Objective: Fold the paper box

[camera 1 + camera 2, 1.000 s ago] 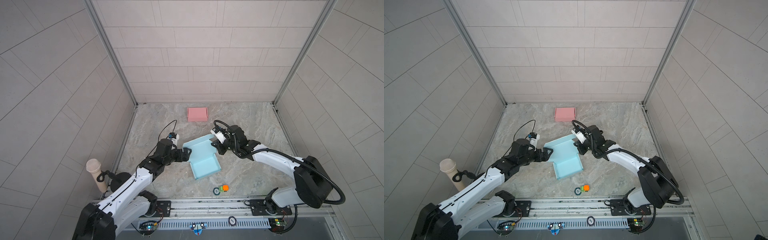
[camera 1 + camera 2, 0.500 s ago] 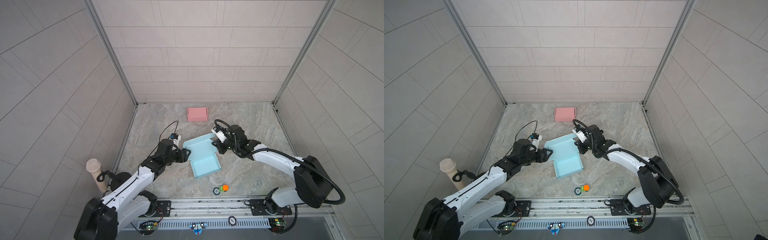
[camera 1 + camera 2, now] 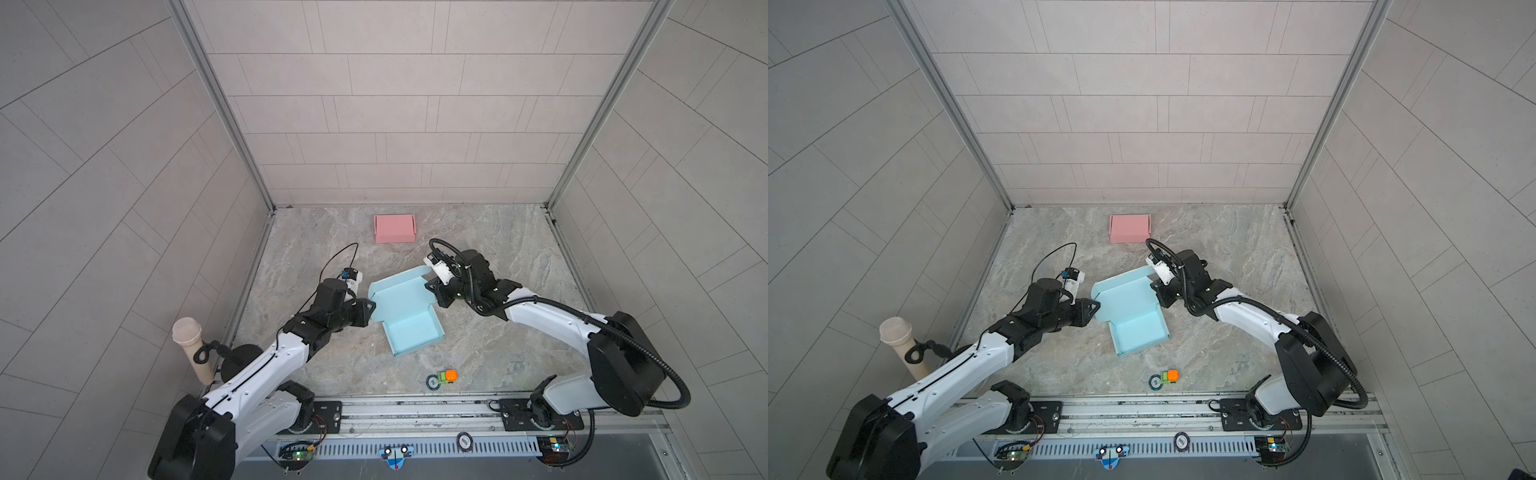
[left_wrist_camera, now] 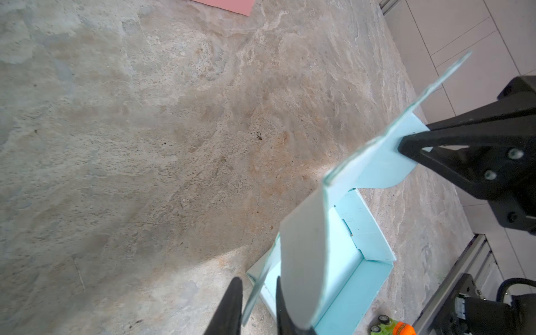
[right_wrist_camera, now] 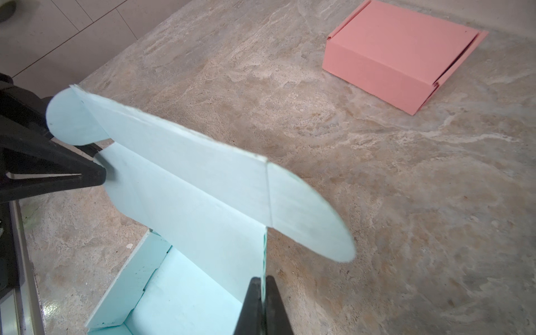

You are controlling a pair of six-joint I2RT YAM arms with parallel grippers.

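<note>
The light blue paper box is thin matte card with rounded tabs. Its shallow rectangular tray lies at the desk centre, with the lid panel raised. The right end effector is clamped tight on one lid edge. The left end effector stands narrowly apart around the opposite flap; contact cannot be confirmed. The desk has a mottled grey-beige stone pattern, enclosed by pale tiled walls. A closed pink paper box sits at its far end.

Both top views look steeply down from the front; wrist cameras closely share the paper box.
</note>
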